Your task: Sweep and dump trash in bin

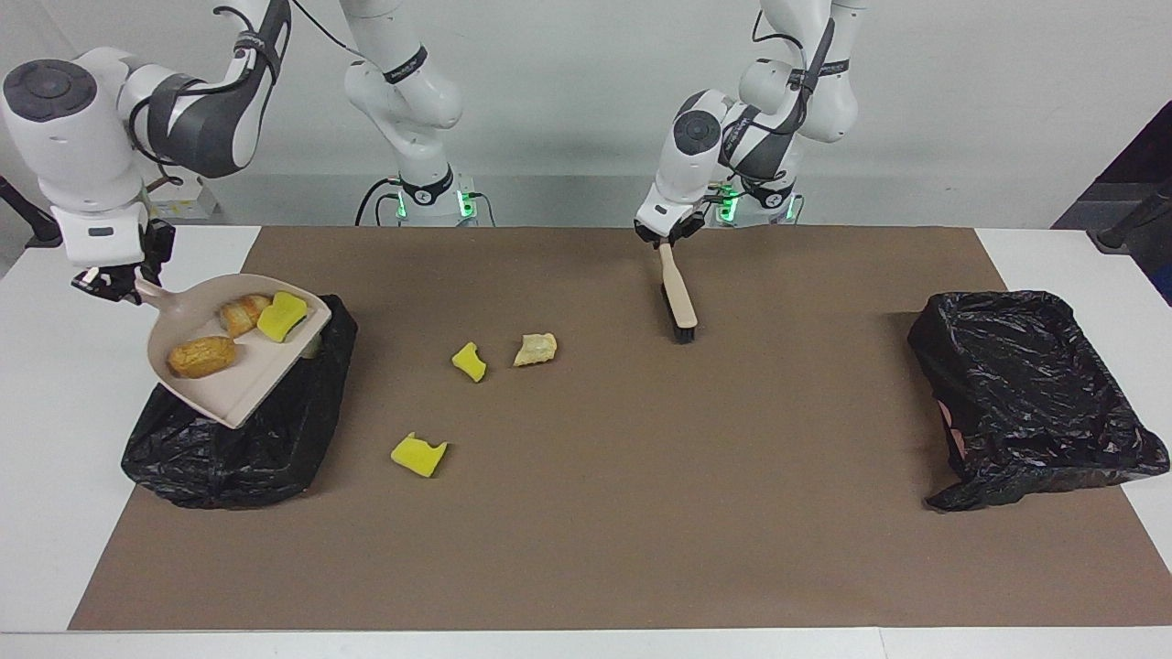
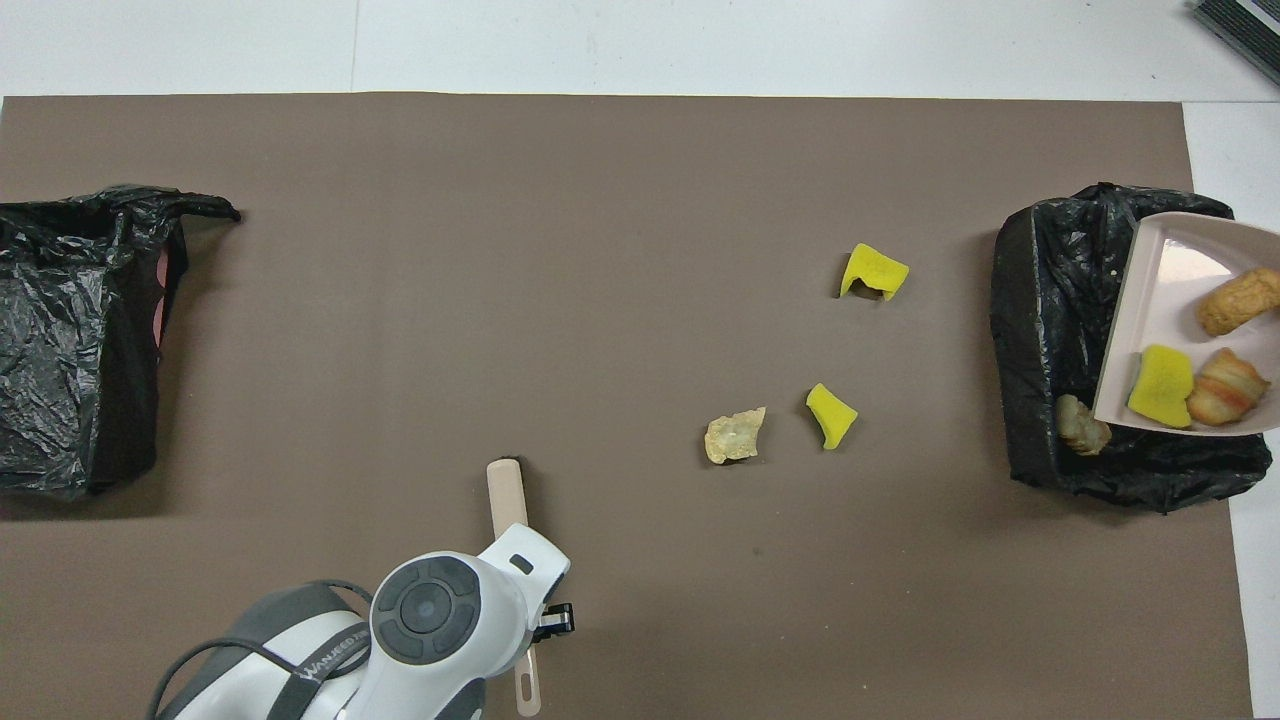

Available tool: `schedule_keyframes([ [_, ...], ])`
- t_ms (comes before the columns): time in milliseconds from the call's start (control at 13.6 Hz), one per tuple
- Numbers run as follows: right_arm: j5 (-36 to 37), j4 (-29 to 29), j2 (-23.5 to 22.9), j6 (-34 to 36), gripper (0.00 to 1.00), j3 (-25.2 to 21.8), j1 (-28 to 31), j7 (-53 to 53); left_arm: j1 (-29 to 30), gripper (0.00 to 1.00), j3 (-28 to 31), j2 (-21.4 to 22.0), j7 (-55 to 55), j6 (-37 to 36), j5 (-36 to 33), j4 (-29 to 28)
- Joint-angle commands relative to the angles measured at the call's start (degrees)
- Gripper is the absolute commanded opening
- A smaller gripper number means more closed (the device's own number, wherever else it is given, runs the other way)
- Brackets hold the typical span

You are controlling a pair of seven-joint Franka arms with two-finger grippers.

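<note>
A brown mat (image 1: 641,513) covers the white table (image 1: 55,439), bearing scattered trash (image 1: 418,455) and two bins (image 1: 1035,394).

Three trash scraps were seen loose on the brown mat: a yellow sponge chunk (image 1: 418,455), a smaller yellow chunk (image 1: 470,361) and, just beside it, a pale tan crust piece (image 1: 536,349). Three more were carried in the raised beige dustpan (image 1: 240,389) over the black-lined bin (image 1: 229,458) at the right arm's end: a browned roll (image 1: 201,356), a croissant-like lump (image 1: 242,313) and a yellow sponge (image 1: 282,317). One tan lump (image 2: 1082,437) was seen inside that bin.
</note>
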State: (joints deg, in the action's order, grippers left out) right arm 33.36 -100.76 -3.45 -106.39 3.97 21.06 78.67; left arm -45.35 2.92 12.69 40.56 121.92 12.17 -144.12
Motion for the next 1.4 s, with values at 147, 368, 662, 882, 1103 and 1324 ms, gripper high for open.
schedule_keyframes([
  [147,7.8,-2.6,2.1,-1.1,0.00,0.3,-1.5,-1.6,11.6,1.00,0.3,-5.7,-10.7,-2.9,-1.4,12.1],
  [368,16.3,-2.8,2.2,0.7,0.00,0.3,-7.4,-3.2,18.3,1.00,0.3,-9.2,-15.6,-6.1,-3.2,21.3],
  [662,20.8,-2.4,2.2,2.1,0.00,0.3,-9.6,-4.1,26.4,1.00,0.4,-15.1,-25.3,-12.3,-3.3,34.1],
  [882,22.5,-2.3,2.2,2.2,0.00,0.3,-10.3,-5.8,31.2,1.00,0.6,-16.9,-35.3,-17.1,-8.0,39.8],
  [1103,24.3,-2.2,2.2,2.2,0.00,0.3,-10.9,-5.9,34.3,1.00,0.7,-16.6,-41.3,-23.9,-8.9,46.5],
  [1324,26.2,-1.2,2.0,3.8,0.00,1.0,-11.7,-6.0,36.1,1.00,0.6,-16.3,-43.8,-30.9,-10.8,52.4],
])
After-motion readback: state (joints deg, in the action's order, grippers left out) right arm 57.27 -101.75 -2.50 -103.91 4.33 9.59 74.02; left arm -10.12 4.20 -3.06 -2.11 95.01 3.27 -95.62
